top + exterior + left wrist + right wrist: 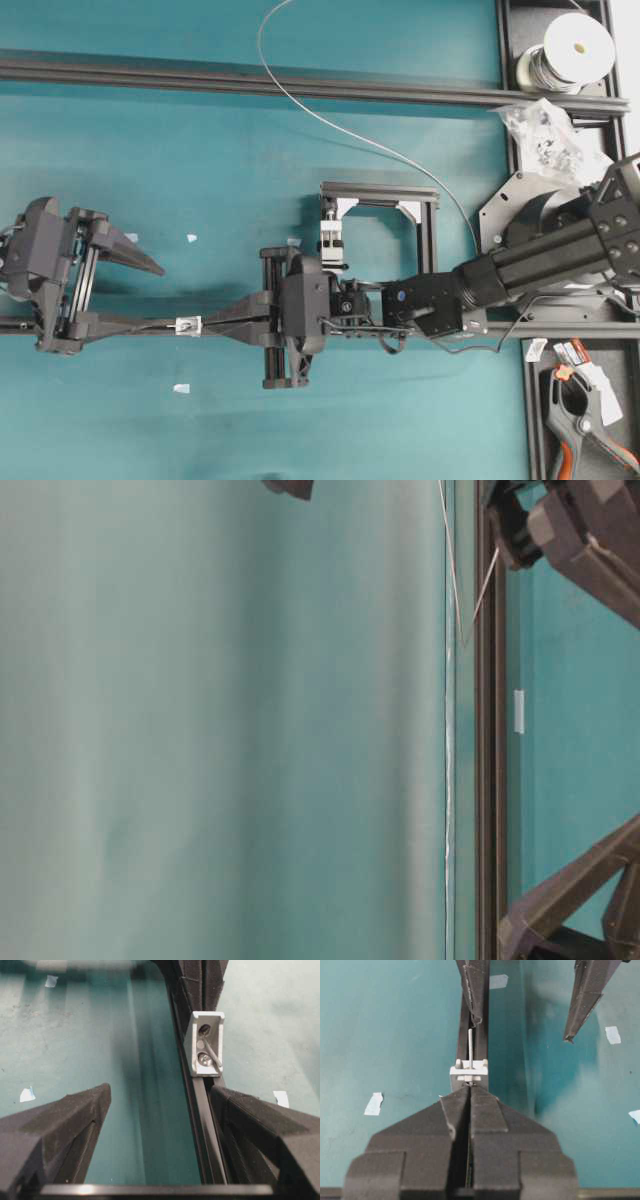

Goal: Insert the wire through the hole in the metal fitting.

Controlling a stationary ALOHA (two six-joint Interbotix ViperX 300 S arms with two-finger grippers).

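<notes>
Wire point(470, 1047) pokes out past the metal fitting point(469, 1072), right at the tips of the right gripper point(470, 1087), pinched tight on it; left gripper point(160, 1105) gapes wide beyond, empty.

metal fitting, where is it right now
In the overhead view the metal fitting sits on the dark rail at lower left, between the open left gripper and the shut right gripper.
</notes>
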